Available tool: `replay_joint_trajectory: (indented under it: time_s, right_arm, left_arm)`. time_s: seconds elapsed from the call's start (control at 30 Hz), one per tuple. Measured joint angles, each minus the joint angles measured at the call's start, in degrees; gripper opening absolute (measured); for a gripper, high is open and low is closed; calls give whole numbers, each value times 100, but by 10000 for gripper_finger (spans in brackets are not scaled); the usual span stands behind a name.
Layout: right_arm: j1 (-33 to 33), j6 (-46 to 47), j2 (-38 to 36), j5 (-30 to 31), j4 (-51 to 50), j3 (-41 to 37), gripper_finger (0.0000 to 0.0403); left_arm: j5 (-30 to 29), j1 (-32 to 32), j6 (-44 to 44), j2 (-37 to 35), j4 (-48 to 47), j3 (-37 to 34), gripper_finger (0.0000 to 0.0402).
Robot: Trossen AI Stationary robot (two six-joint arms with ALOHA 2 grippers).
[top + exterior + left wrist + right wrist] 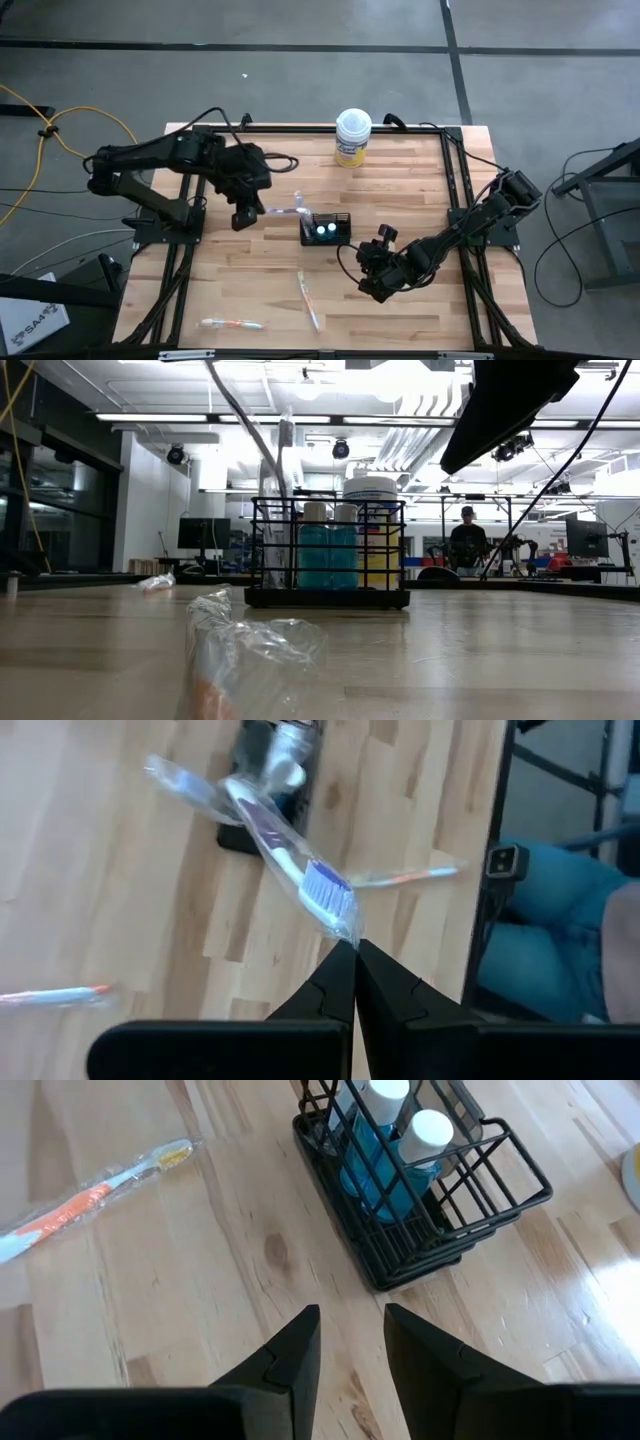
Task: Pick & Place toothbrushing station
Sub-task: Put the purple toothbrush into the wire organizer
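Note:
The black wire-mesh holder (345, 217) stands mid-table with two teal white-capped tubes (385, 1140) upright inside. My left gripper (243, 215) is just left of it, shut on a toothbrush in a clear wrapper (275, 835), which reaches toward the holder (235, 830). Whether its far end touches the holder, I cannot tell. My right gripper (365, 278) is open and empty, right of the holder and nearer the table's near edge, with its fingers pointing at it (450, 1230). Two more wrapped toothbrushes (308, 300) (232, 323) lie flat on the table near the near edge. My left gripper pinches the wrapper's end just past the brush head (345, 925) between its two fingertips. The fingers come from the table's left and lie along the toothbrush. The toothbrush sticks out ahead of the fingers toward the holder.
A yellow round tub with a white lid (352, 137) stands at the table's far edge. An orange-handled wrapped toothbrush (90, 1195) lies on the table in front of my right gripper, to one side of the holder. Dark frame rails (460, 200) run along the table's sides.

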Motion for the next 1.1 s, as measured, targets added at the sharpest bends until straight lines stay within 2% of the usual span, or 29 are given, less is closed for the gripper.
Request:
replay_joint_trajectory:
  time_s: [0.17,0.37,0.53,0.8,1.1]
  right_arm:
    - [0,-38,2,0,30,0,105]
    - [0,-54,2,-24,46,0,105]
    - [0,-103,2,-22,48,0,105]
    - [0,-106,2,-20,48,0,105]
    - [0,-104,1,-18,50,0,105]
  left_arm:
    - [231,0,95,237,-43,-2,0]
    - [189,133,8,300,-305,-2,0]
    - [430,192,-39,287,-477,7,0]
    - [385,200,104,290,-457,141,0]
    - [307,607,404,342,-232,146,0]
